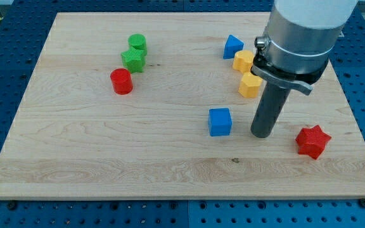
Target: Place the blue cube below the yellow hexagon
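Observation:
The blue cube [220, 121] lies on the wooden board, right of centre. The yellow hexagon [249, 85] lies above and to the right of it, partly behind the arm. My tip [261, 134] rests on the board just right of the blue cube, with a small gap between them, and below the yellow hexagon.
A second yellow block [243, 61] and a blue triangular block [232, 46] lie above the hexagon. A red star [313, 141] lies right of my tip. A red cylinder [121, 82], a green star [133, 61] and a green cylinder [137, 44] cluster at upper left. The board's edge [182, 196] runs along the bottom.

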You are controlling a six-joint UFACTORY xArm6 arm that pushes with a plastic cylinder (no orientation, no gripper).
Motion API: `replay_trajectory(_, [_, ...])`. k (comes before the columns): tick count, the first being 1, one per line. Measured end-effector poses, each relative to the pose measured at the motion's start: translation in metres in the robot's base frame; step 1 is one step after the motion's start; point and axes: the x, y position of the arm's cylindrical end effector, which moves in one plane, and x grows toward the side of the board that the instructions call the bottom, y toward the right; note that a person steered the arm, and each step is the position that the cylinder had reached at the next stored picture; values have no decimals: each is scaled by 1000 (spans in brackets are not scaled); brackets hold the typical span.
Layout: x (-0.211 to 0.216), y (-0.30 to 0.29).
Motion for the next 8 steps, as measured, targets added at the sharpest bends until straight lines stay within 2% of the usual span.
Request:
replay_trajectory(2, [6, -61])
replay_trajectory(4, [16, -88])
replay_trajectory(6, [19, -168])
replay_trajectory(8, [8, -160])
